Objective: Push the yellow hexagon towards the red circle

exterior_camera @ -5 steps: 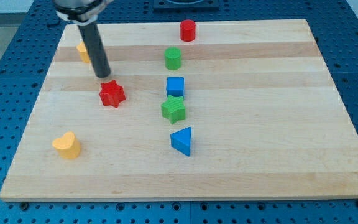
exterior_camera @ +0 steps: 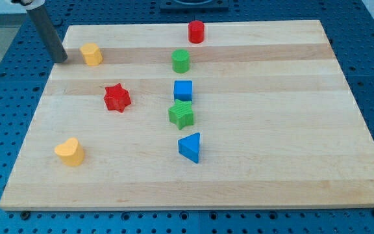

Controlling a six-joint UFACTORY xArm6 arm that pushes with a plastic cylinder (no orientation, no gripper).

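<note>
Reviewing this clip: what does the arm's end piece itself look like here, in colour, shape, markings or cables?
Only a straight, smooth rod shows, dark grey to black with a faint sheen along its length, round in section. It enters from the view's top left corner and ends at my tip, which looks blunt. No cables, markings or labels are visible on it. The arm above is cut off by the frame.

Straight dark rod (exterior_camera: 49,32), cylindrical, matte.
</note>
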